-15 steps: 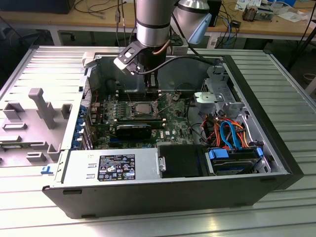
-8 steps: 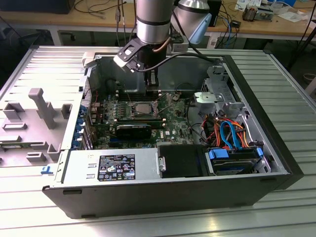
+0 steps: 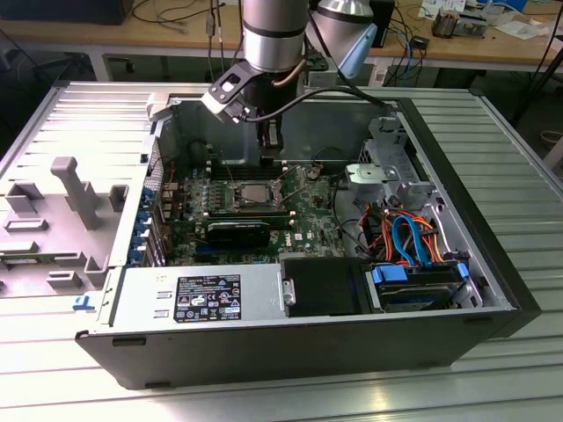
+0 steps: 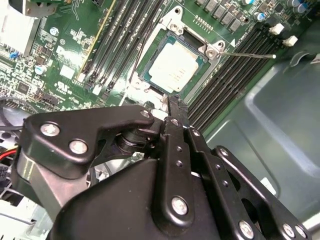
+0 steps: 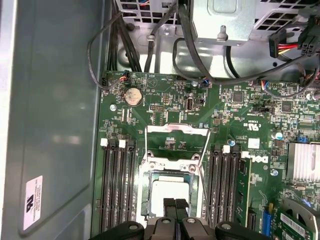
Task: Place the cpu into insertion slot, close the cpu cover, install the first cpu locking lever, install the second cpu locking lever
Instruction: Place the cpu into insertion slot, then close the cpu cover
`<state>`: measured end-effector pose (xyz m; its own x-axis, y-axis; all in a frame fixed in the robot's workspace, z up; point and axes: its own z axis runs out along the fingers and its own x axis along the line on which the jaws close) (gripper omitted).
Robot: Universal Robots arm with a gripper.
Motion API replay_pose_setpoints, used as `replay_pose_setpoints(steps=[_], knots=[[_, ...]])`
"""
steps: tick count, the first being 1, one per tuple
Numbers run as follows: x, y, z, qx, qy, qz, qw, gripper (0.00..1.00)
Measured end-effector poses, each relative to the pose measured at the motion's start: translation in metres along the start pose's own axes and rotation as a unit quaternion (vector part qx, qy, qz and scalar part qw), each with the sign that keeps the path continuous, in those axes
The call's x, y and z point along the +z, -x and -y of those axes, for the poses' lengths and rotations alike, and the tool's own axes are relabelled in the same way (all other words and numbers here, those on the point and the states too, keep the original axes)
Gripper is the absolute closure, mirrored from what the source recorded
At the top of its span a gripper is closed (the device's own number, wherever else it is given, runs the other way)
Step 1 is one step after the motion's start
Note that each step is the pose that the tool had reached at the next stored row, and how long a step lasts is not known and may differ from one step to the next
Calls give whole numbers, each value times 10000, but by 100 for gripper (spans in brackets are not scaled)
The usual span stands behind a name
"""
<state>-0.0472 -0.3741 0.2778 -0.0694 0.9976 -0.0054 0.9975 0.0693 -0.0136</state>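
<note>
Gripper [image 4: 174,104]: fingers pressed tog., nothing btwn them, hovering just over the edge of the insertion slot [image 5: 146,196]. The cpu [image 4: 175,67] lies flat in that slot, silver top up, not touched by the fingers. The cpu cover [image 5: 176,128] looks tipped up off the chip, w/ green motherboard [image 5: 240,105] visible thru its opening. A thin wire lever [image 4: 250,55] sticks out over the black memory slots [image 5: 117,190]. In the exterior view the arm reaches down into the open pc case [image 3: 290,356].

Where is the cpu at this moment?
In the second wrist view the cpu lies in the insertion slot, between the memory slots, near the gripper.
</note>
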Motion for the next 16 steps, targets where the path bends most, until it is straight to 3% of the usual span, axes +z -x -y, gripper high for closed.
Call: replay_pose_setpoints(steps=[12, 16], knots=[[-10, 15, -3, 0, 0, -1, 10000, 89], [-11, 27, -41, 0, -1, 0, 10000, 89]])
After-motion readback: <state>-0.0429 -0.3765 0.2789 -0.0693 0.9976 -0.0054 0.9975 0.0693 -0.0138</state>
